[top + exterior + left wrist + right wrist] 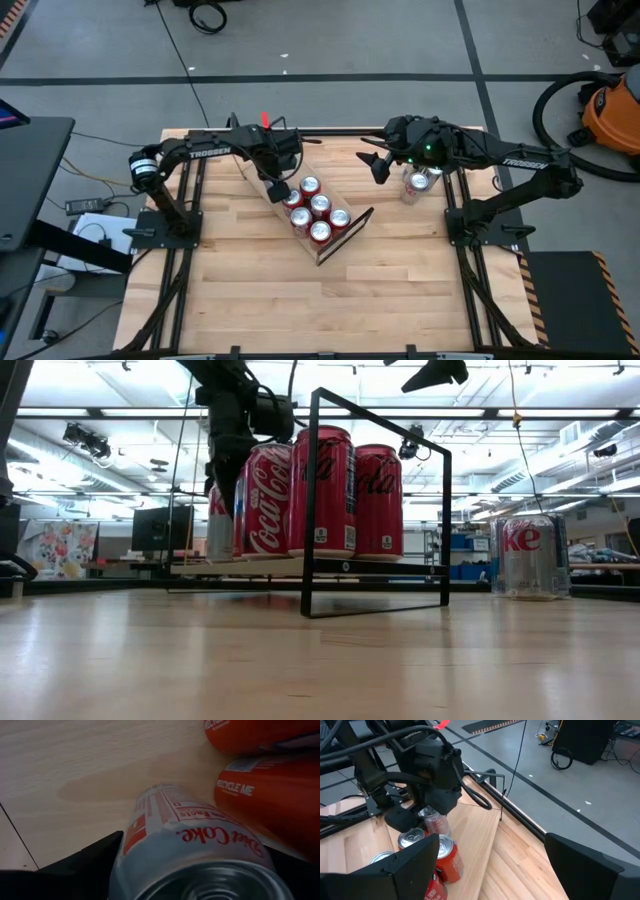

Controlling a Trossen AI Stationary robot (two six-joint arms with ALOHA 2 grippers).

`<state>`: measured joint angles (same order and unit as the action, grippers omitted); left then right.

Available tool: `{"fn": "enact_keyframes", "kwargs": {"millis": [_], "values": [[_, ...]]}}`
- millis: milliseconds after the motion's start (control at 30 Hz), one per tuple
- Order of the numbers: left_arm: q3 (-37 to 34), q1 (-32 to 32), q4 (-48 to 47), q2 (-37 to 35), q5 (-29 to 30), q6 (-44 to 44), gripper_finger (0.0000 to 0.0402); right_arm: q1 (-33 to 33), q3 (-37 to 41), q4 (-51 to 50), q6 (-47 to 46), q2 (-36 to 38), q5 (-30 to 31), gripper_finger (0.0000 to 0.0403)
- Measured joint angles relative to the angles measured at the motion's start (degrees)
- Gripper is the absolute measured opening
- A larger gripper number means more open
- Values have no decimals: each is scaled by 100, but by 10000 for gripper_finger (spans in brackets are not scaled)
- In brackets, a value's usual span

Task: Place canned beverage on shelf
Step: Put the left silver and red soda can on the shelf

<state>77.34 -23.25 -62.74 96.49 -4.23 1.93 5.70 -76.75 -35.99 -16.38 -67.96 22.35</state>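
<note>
The left end effector [272,186] straddles an upright Diet Coke can [195,845] at the shelf's [352,228] far end beside the red Coke cans [319,205], fingers spread around it, while the right end effector [378,166] hovers open, silver cans [417,184] just beside it.

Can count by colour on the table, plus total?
Red cans on the shelf: 6
Silver Diet Coke cans: at least 3, one at the left gripper, the others standing off the shelf
Total: at least 9
</note>
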Motion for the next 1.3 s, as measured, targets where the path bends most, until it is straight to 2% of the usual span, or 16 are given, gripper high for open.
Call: {"fn": "enact_keyframes", "kwargs": {"millis": [333,533,967,1300], "values": [[-2,-146,-105,-308,-39,82,357,1,0,-2,4,0,0,371],[-2,-172,-249,-343,-746,138,357,1,0,-2,48,0,0,371],[-2,-173,-238,-352,-739,136,357,-1,0,-2,42,2,-107,371],[0,-170,-227,-356,-503,-29,357,1,0,-2,48,2,-105,371]]}}
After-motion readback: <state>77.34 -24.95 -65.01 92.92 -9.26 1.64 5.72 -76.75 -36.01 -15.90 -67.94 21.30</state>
